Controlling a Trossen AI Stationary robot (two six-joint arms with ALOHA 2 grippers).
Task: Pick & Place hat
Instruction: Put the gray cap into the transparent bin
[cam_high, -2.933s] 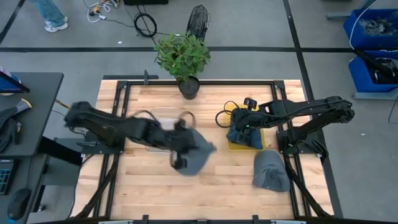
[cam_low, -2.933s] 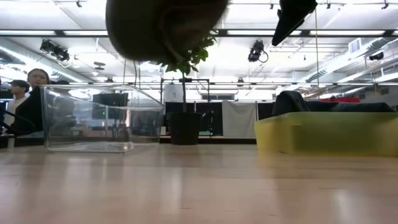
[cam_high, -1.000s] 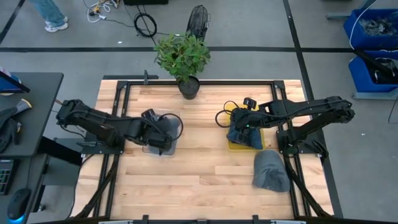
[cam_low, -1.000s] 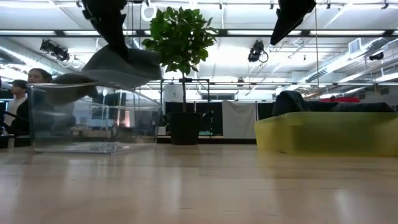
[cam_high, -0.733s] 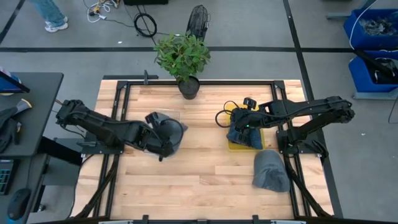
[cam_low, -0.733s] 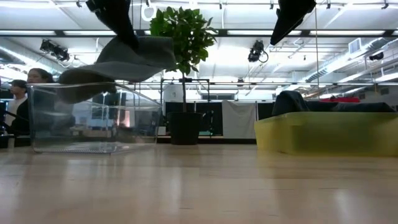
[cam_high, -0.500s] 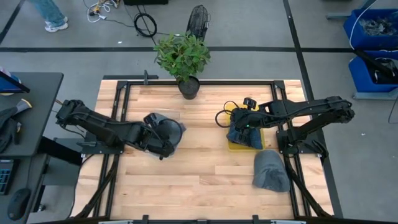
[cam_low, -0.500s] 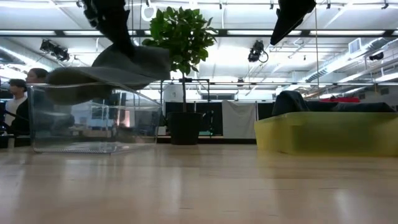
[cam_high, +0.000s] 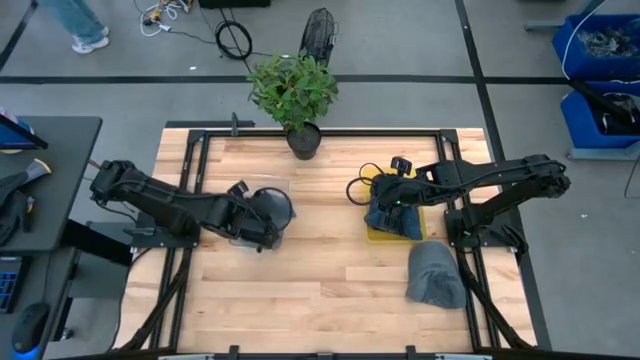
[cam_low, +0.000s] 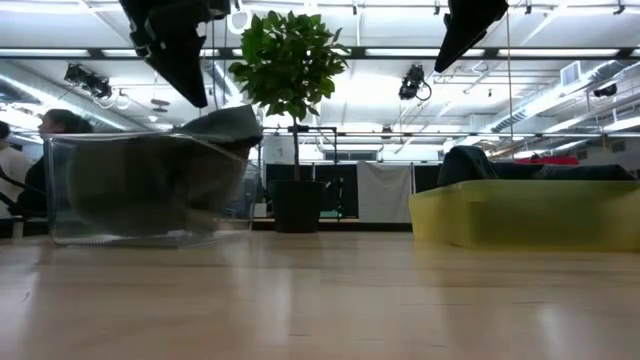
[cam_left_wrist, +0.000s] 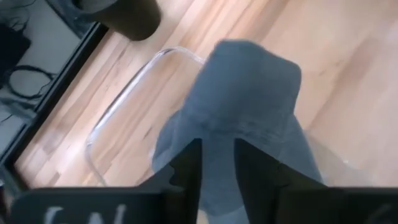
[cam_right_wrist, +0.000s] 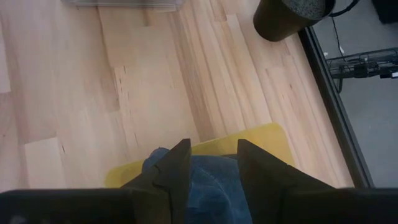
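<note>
The grey hat (cam_high: 272, 205) lies inside the clear bin (cam_low: 60, 200) on the table's left half, and its crown reaches up to the bin's rim (cam_low: 225, 120). My left gripper (cam_low: 197, 95) hangs just above it, open, with the hat (cam_left_wrist: 249, 93) showing below its fingers. My right gripper (cam_high: 385, 195) waits, open, above the yellow tray (cam_right_wrist: 261, 140) and the blue hat (cam_right_wrist: 208, 180) that rests in it.
A second grey hat (cam_high: 435, 275) lies on the table near the right front. A potted plant (cam_high: 293, 90) stands at the far edge's middle. The yellow tray (cam_low: 520, 215) sits on the right. People show in the room behind the bin. Bare wood lies along the near side.
My left gripper carried the grey hat from the table's middle to the left and held it hanging over the clear bin. It then let go, and the hat fell into the bin. The right arm kept still.
</note>
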